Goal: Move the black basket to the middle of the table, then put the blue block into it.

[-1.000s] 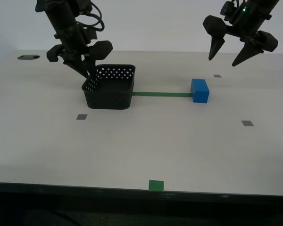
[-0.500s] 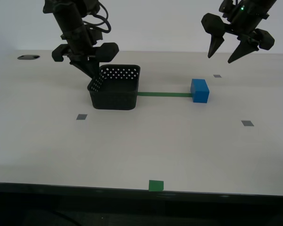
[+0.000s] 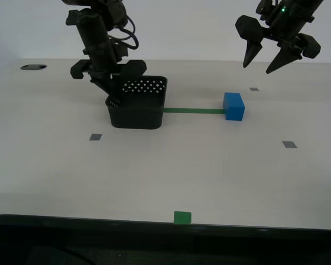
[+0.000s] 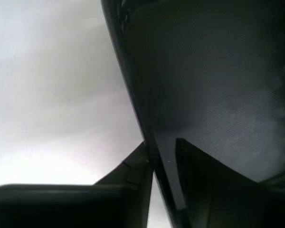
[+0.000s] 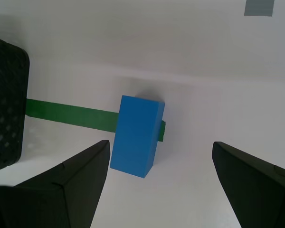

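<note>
Since a second ago the black basket, light, stiff and pinched by its wall in my second gripper, has slid along the table toward the blue block mid-table, where my first gripper hangs open.

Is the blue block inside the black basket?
No, the blue block sits on the table, apart from the black basket, at the far end of the green tape strip.

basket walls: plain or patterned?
Patterned: the small square black plastic basket has rows of round holes in its walls, clearest in the exterior view.
</note>
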